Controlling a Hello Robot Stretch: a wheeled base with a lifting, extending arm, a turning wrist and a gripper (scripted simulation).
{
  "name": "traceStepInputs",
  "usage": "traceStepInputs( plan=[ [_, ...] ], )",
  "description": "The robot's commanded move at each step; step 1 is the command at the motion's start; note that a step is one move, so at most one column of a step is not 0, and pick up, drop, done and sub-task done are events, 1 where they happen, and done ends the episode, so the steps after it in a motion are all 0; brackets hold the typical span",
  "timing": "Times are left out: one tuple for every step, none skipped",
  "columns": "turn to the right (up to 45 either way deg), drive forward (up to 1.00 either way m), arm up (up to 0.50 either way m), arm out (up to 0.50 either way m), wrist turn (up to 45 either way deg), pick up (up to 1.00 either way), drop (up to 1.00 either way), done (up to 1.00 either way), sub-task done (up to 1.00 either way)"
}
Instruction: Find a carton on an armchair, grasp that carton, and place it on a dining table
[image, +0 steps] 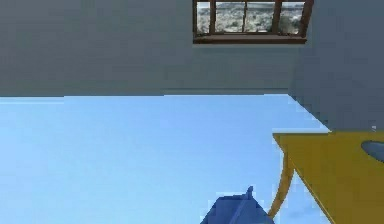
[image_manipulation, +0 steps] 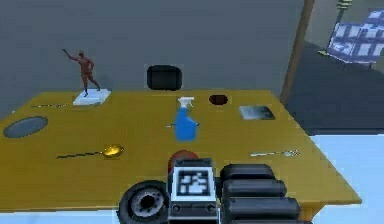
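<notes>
**Desk** (image_manipulation: 130, 128): yellow top with square corners, seen lengthwise in the arm side view. One corner shows at the forward view's right (image: 335, 172).

**Print and labels:** a white square with black marks (image_manipulation: 195, 182) stands at the arm side view's bottom middle. The marks form a pattern, and no lettering can be read. Any print on the other things is too small to tell.

**On the desk, arm side view:**
- statuette (image_manipulation: 84, 70): reddish-brown figure with one arm raised, upright on a white base, far left
- grey round plate (image_manipulation: 25, 127): at the left end
- gold spoon (image_manipulation: 108, 152): lying flat, front left of middle
- blue spray bottle (image_manipulation: 184, 124): upright, at the middle
- dark round bowl (image_manipulation: 218, 100): far side, right of the bottle and apart from it
- grey square tray (image_manipulation: 257, 112): near the bowl, to its right
- thin utensil (image_manipulation: 275, 153): front right
- reddish round thing (image_manipulation: 182, 157): partly hidden behind the marked square
- black boxy thing (image_manipulation: 163, 77): at or behind the far edge

**Hand** (image_manipulation: 147, 203): dark body on both sides of the marked square, at the bottom edge. Its far end cannot be made out, so its state and whether it holds anything cannot be told.

**Carton:** its place cannot be told. A blue angular shape (image: 240, 208) at the forward view's bottom edge, near the desk's corner, is too cut off to name.

**Room:** pale blue floor (image: 120, 150), grey walls, and a brown-framed window (image: 250, 20) high on the wall.
</notes>
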Motion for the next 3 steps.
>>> traceStepInputs(
  plan=[
    [0.0,0.15,0.0,0.0,0.0,0.0,0.0,0.0,0.0],
    [-45.0,0.0,0.0,0.0,0.0,0.0,0.0,0.0,0.0],
    [-45.0,0.0,0.0,0.0,0.0,0.0,0.0,0.0,0.0]
  ],
)
